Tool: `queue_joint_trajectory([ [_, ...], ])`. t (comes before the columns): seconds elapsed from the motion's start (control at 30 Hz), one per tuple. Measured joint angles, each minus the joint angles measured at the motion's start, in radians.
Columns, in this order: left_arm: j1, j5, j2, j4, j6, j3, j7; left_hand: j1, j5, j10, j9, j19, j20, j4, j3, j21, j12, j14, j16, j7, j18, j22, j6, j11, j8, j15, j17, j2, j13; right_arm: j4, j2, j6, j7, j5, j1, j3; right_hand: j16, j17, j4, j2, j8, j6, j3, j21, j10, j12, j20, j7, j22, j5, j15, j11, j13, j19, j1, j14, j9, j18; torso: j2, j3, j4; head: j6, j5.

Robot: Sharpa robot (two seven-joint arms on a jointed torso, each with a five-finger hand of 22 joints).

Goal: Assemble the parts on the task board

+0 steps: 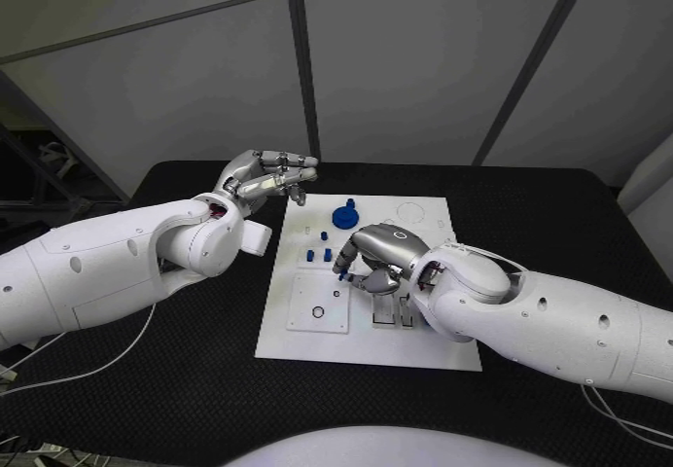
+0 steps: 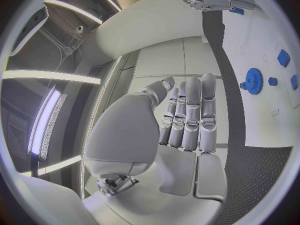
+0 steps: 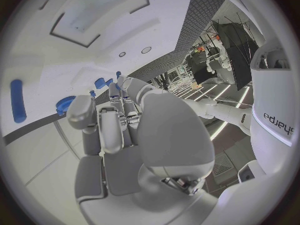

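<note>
Judging by the loose blue parts point(image 1: 326, 253) lying just beyond the right hand point(image 1: 376, 261), assembly is not finished. They are small smooth plastic pieces, one a toothed gear point(image 1: 345, 215), on the flat white task board point(image 1: 435, 342). The right hand's fingers curl down over the board; if they pinch anything, I cannot tell. The left hand point(image 1: 264, 176) hovers beside it, fingers together, holding nothing, above the black textured surface point(image 1: 168, 389).

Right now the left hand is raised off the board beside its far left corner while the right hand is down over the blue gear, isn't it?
Not quite: the right hand is just right of the small blue pegs mid-board, not the gear, which lies clear farther back. The head view shows it. The left hand is raised beside the board as you say.
</note>
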Motion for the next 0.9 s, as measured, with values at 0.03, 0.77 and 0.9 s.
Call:
queue_joint_trajectory([
  [0.03,0.0,0.0,0.0,0.0,0.0,0.0,0.0,0.0,0.0,0.0,0.0,0.0,0.0,0.0,0.0,0.0,0.0,0.0,0.0,0.0,0.0,0.0,0.0,0.0,0.0,0.0,0.0,0.0,0.0,-0.003,0.003,0.001,0.0,0.001,-0.001,0.0,0.0,0.0,0.0,0.0,0.0,0.0,0.0,0.0,0.0,0.0,0.0,0.0,0.0,0.0,0.0,0.0,0.0,0.0,0.0,0.0,0.0,0.0,0.0,0.0001,0.0,-0.001,0.001],
  [0.77,0.0,0.003,0.003,-0.001,0.0,0.0,0.0,0.0,0.0,0.0,0.0,0.0,0.0,0.0,0.0,0.0,0.0,0.0,0.0,0.0,0.0,0.0,0.0,0.0,0.0,0.0,-0.001,0.0,0.0,-0.03,0.032,0.056,0.0,0.002,-0.008,-0.018,0.0,0.0,0.0,-0.005,-0.004,0.0,0.0,0.0,0.0,-0.001,0.0,0.0,0.0,-0.002,0.0,0.0,0.002,0.0,-0.005,0.0,0.001,0.0,0.0,0.0002,-0.0007,-0.014,0.016],
  [0.9,0.0,0.003,0.003,-0.001,0.0,0.0,0.0,0.0,0.0,0.0,0.0,0.0,0.0,0.0,0.0,0.0,0.0,0.0,0.0,0.0,0.0,0.0,0.0,0.0,0.0,0.0,-0.001,0.0,0.0,-0.032,0.034,0.063,0.0,0.001,-0.008,-0.019,0.0,0.0,0.0,-0.007,-0.004,0.0,0.0,0.0,0.0,-0.004,0.0,0.0,0.001,0.002,0.0,0.0,0.002,0.0,-0.007,0.0,0.001,0.0,0.0,0.0001,-0.0007,-0.016,0.017],
])
